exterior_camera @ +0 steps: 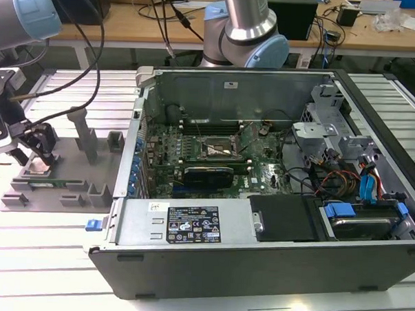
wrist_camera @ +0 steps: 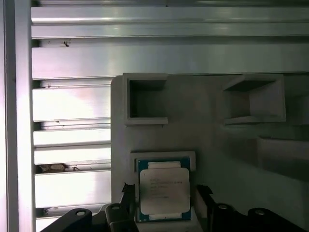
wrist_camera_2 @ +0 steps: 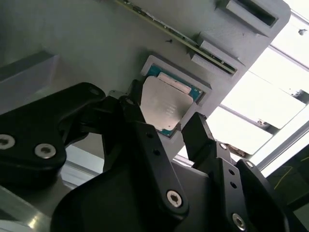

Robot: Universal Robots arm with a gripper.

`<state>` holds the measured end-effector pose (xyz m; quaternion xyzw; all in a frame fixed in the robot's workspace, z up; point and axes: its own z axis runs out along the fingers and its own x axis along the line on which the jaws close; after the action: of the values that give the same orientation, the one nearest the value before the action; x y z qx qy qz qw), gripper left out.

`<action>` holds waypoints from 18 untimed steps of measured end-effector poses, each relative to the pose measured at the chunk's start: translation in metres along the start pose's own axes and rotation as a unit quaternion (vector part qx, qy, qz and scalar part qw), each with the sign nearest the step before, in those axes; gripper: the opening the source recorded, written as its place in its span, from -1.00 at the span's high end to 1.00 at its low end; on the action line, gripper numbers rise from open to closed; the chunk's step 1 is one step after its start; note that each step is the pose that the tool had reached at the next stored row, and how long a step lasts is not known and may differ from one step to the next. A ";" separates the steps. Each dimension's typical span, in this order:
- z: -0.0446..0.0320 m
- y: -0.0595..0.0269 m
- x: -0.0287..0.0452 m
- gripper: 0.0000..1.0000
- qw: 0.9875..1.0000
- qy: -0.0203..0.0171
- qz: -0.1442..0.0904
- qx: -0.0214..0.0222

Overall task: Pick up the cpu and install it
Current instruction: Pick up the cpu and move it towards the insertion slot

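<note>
The pincer (wrist_camera_2: 163,113) stands open over the grey holder (wrist_camera: 217,140), its two black fingers (wrist_camera_2: 200,137) set one on each side of the cpu (wrist_camera: 164,191), close by its edges but not clamped on it, so it has hold of nothing. The cpu lies flat in its recess right between the fingertips, metal plate up. In the exterior view the open case (exterior_camera: 231,77) sits well apart from the pincer, toward that view's right

nothing readable; the label (exterior_camera: 190,226) on the computer case (exterior_camera: 271,272) and the cpu (wrist_camera: 164,191) bear illegible print
</note>
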<state>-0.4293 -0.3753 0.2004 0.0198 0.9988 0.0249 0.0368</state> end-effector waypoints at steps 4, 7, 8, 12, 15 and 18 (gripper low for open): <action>0.0046 0.0000 0.0002 -0.21 1.000 0.004 -0.003 0.000; 0.0050 0.0002 -0.0007 -0.21 1.000 0.003 -0.003 0.000; 0.0052 0.0003 -0.0013 -0.21 1.000 0.003 -0.003 -0.001; 0.0071 0.0010 -0.0027 -0.21 1.000 0.004 -0.005 -0.001; 0.0092 0.0018 -0.0027 -0.21 1.000 0.004 -0.006 -0.002; 0.0108 0.0023 -0.0025 -0.21 1.000 0.004 -0.007 -0.003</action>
<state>-0.4259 -0.3726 0.1900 0.0127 0.9990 0.0278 0.0328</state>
